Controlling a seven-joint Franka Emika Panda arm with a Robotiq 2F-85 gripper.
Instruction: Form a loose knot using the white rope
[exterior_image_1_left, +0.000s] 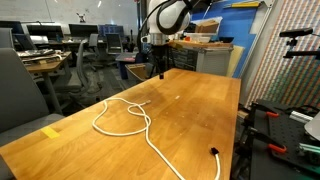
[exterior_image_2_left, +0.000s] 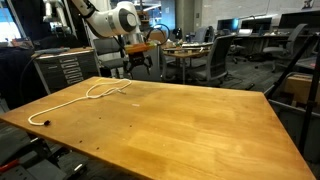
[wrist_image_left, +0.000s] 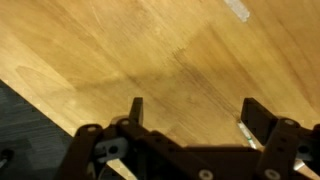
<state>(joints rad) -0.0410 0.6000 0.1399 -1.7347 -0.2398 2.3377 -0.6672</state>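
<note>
- One open, workshop-like room surrounds the scene, with desks and office chairs (exterior_image_2_left: 215, 55) behind in both exterior views.
- A wide wooden counter (exterior_image_1_left: 195, 105) fills the foreground, its top a pale, glossy wood grain.
- The robot arm (exterior_image_1_left: 168, 18) reaches over the counter's far edge.
- The white rope (exterior_image_1_left: 97, 124) lies on the counter, curled into a loop near the middle, with one dark-tipped end trailing toward a corner.
- The fingers (wrist_image_left: 135, 112) stand spread wide in the wrist view, gripping nothing, with bare wood showing between them.
</note>
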